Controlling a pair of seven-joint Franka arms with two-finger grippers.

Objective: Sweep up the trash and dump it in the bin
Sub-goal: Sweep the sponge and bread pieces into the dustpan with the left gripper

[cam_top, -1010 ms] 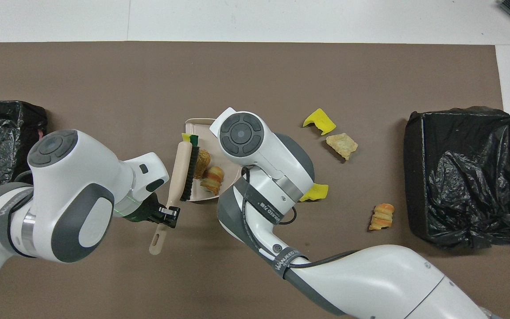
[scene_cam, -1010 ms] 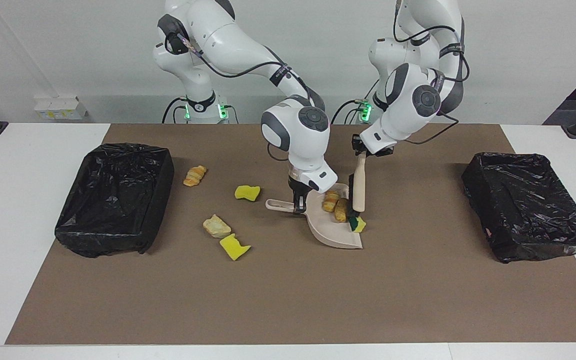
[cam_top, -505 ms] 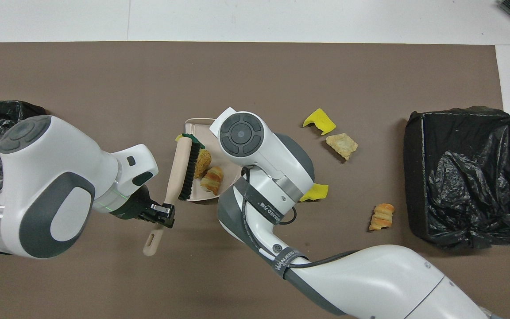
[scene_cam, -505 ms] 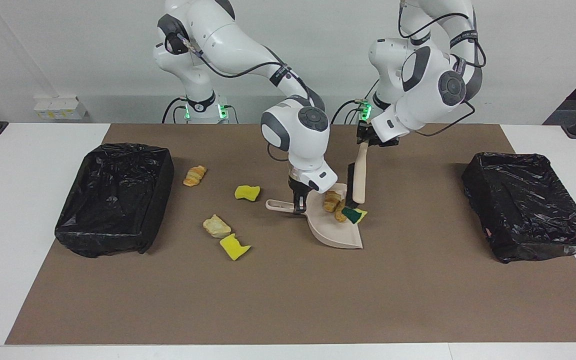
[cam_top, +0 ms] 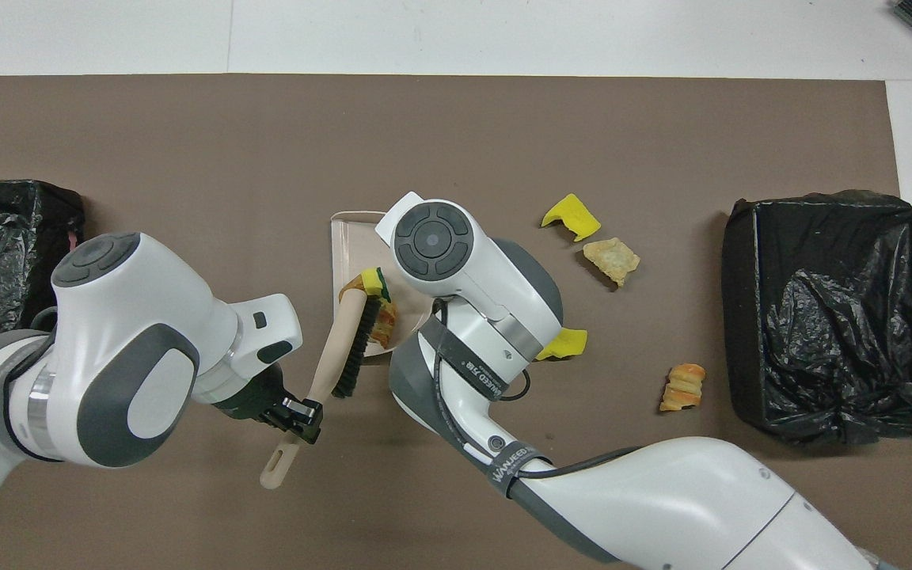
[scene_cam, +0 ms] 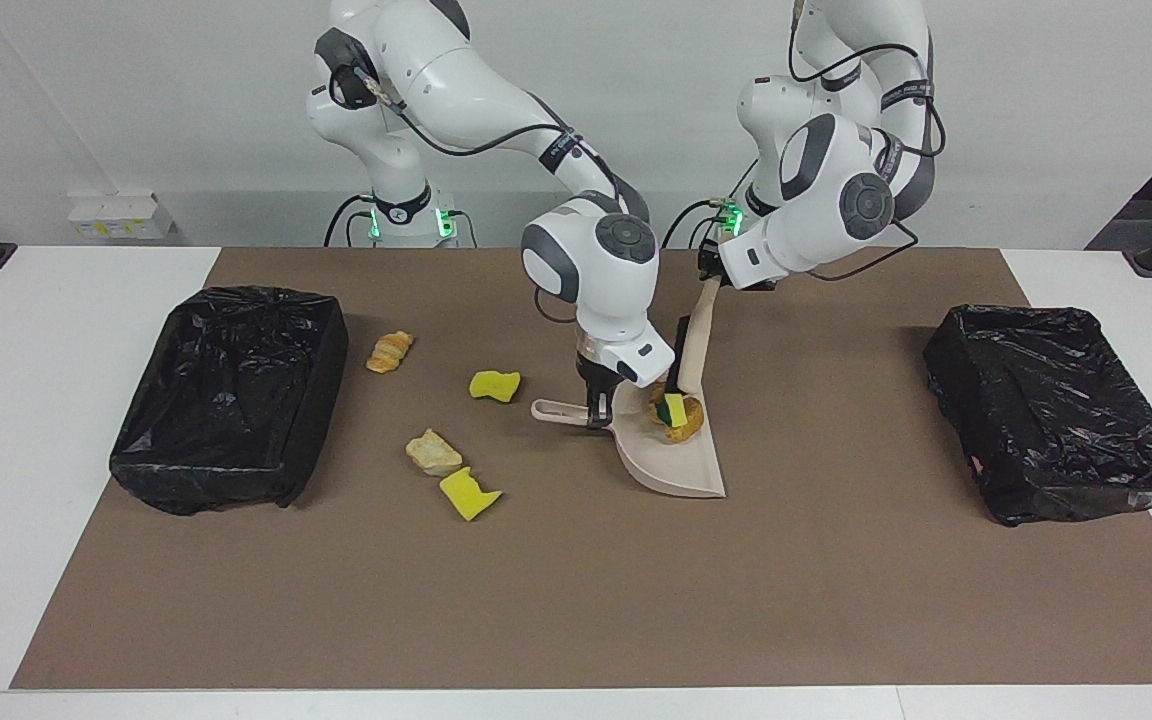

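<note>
Compared with the earlier frames, the brush (scene_cam: 688,350) has been drawn deeper into the dustpan (scene_cam: 678,470), carrying the yellow-and-green sponge scrap (scene_cam: 674,408) from the open lip onto the pastry pieces (scene_cam: 681,425) at the pan's closed end, the end nearest the handle.

Holding arrangement: the right pincer (scene_cam: 596,412) is clamped on the dustpan handle (scene_cam: 558,409), which points toward the right arm's end of the worktop (scene_cam: 56,610). By judgement, this pins the pan flat on the brown mat (scene_cam: 576,600) so it does not slide under brush pressure. The left pincer (scene_cam: 711,275) is clamped on the brush handle near its upper end; the brush slants down with its bristles at the scraps. This steep angle appears intended to rake material toward the pan's rear wall and keep it from rolling back out.

Count of items:
- Trash in the dustpan: one sponge scrap plus pastry; the pastry count cannot be told here.
- Trash loose on the mat, all toward the right arm's end: four, namely two yellow chunks (scene_cam: 494,386) (scene_cam: 468,495), one flat bread piece (scene_cam: 433,452), one rolled pastry (scene_cam: 390,351).
- Bins lined with black bags: two, one at each end of the mat (scene_cam: 226,395) (scene_cam: 1056,410).
- Brush: one. Dustpan: one.
</note>
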